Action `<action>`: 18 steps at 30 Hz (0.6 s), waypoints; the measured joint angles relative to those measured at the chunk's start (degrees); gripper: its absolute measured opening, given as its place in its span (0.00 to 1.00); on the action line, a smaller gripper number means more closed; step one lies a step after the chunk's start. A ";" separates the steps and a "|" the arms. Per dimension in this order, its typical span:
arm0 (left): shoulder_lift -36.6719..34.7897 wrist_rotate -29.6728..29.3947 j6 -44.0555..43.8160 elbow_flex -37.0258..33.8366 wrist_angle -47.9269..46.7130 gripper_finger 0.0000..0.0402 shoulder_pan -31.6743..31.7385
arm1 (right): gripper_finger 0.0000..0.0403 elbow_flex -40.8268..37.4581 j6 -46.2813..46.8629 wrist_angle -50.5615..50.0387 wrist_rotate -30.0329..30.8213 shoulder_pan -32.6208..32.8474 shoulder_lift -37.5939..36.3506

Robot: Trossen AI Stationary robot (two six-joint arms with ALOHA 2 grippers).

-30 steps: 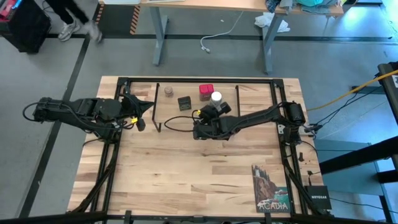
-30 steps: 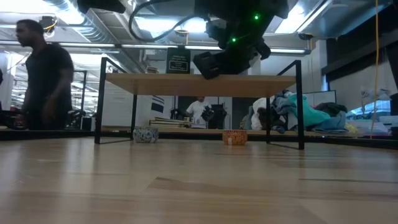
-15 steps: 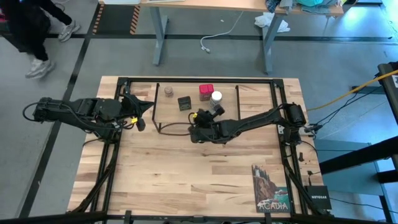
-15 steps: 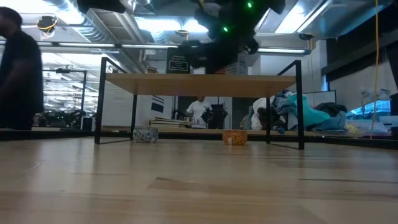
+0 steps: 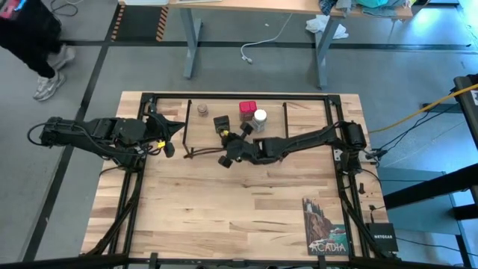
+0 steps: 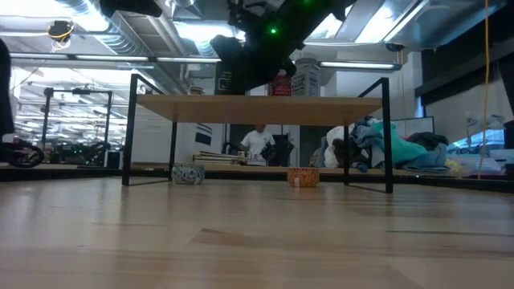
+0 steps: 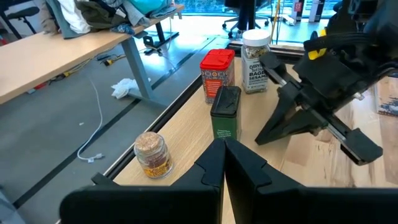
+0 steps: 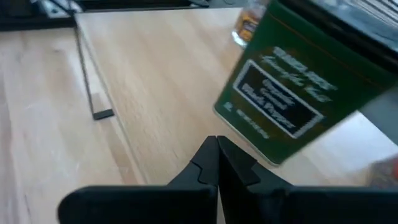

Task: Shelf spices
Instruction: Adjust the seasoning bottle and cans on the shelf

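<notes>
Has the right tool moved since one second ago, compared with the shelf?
Yes. In the high view the right tool has swung toward the left arm's side, from beside the white-capped jar toward the shelf's front edge, up to the dark tin.

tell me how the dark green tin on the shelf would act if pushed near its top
The dark green tin stands tall and narrow on a small square base, so it would likely tip. Its flat sides mean it shouldn't roll. It looks like stiff metal, probably light.
</notes>
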 joint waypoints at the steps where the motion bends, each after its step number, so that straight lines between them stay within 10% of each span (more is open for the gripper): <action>1: 0.00 0.00 0.01 0.00 0.01 0.01 -0.02 | 0.00 0.00 -0.91 0.33 -0.72 -0.35 0.00; 18: -0.01 -0.02 0.27 0.00 0.00 0.01 0.00 | 0.00 0.00 -8.22 7.19 -2.47 -4.23 0.00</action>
